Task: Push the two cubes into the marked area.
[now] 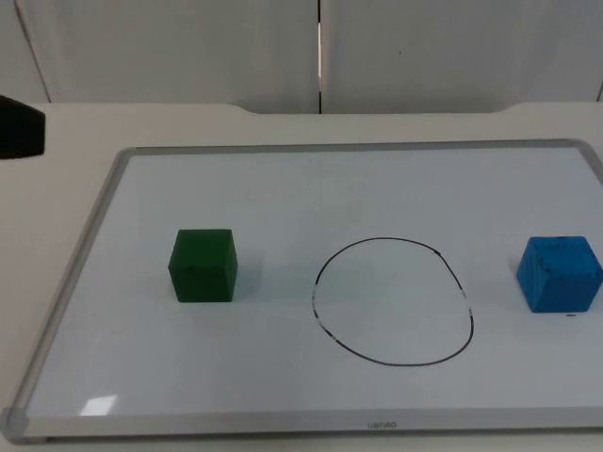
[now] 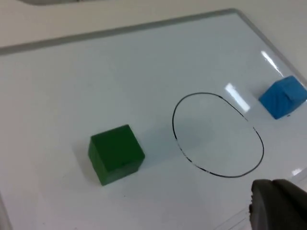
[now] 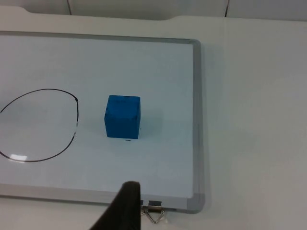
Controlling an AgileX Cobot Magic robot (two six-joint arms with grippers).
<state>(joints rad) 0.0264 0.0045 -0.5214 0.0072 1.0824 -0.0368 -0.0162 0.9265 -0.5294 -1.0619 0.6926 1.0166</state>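
Observation:
A dark green cube (image 1: 203, 266) sits on the left part of a whiteboard (image 1: 358, 146), left of a hand-drawn black oval (image 1: 393, 301). A blue cube (image 1: 560, 273) stands to the oval's right, near the board's right edge. Both cubes lie outside the oval. In the left wrist view the green cube (image 2: 116, 154), the oval (image 2: 218, 135) and the blue cube (image 2: 283, 97) lie ahead of my left gripper (image 2: 278, 206), which is above the board and clear of them. My right gripper (image 3: 122, 208) hangs over the board's near edge, short of the blue cube (image 3: 123, 116).
The whiteboard has a grey metal frame and lies flat on the white table. A binder clip (image 3: 154, 211) is on its near edge by the corner. A black part of the left arm (image 1: 19, 127) is at the far left. The grey partition wall stands behind.

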